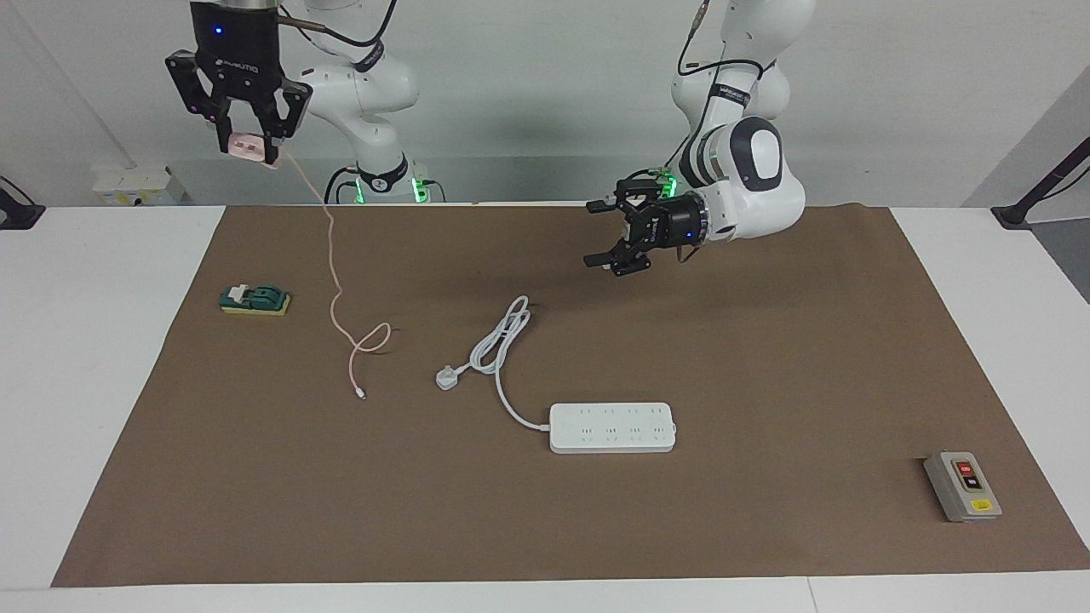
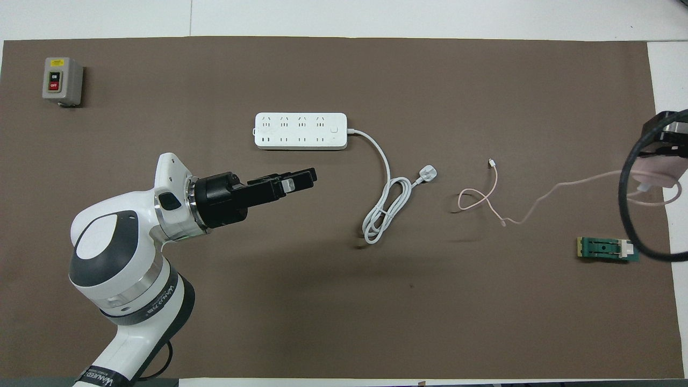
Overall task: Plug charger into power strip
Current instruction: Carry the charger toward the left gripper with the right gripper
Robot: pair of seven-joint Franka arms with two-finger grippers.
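Brown mat (image 1: 766, 383) covers most of the white desk (image 1: 102, 358).

Facing view: the right gripper (image 1: 249, 146) is raised high near the right arm's end of the desk, its fingers (image 1: 228, 140) clamped on the charger (image 1: 249, 147), a small pale pink cube. The pink cable (image 1: 336, 285) hangs from it down to the mat, loops once, and ends in a small connector lying flat. A green switch block (image 1: 255, 300) sits on the mat beside the hanging cable, toward the right arm's end. The left gripper (image 1: 615, 240) hovers over bare mat, pointing sideways, fingers spread and holding nothing. The power strip (image 1: 612, 427) lies flat mid-mat, farther from the robots than the left gripper, its sockets facing up and uncovered. Its thick white cord (image 1: 498, 345) coils toward the robots and ends in a white three-pin plug (image 1: 446, 377), lying between strip and pink cable. A grey button box (image 1: 962, 486) sits well apart at the left arm's end.

Overhead view: the left gripper (image 2: 306, 178) shows edge-on, so its opening is hard to read here. The right gripper (image 2: 664, 156) is cut off at the frame edge; only part of the charger (image 2: 657, 171) shows under a black hose. Power strip (image 2: 300, 130), cord (image 2: 384, 209), switch block (image 2: 608, 249) and button box (image 2: 62, 81) are all in plain sight.
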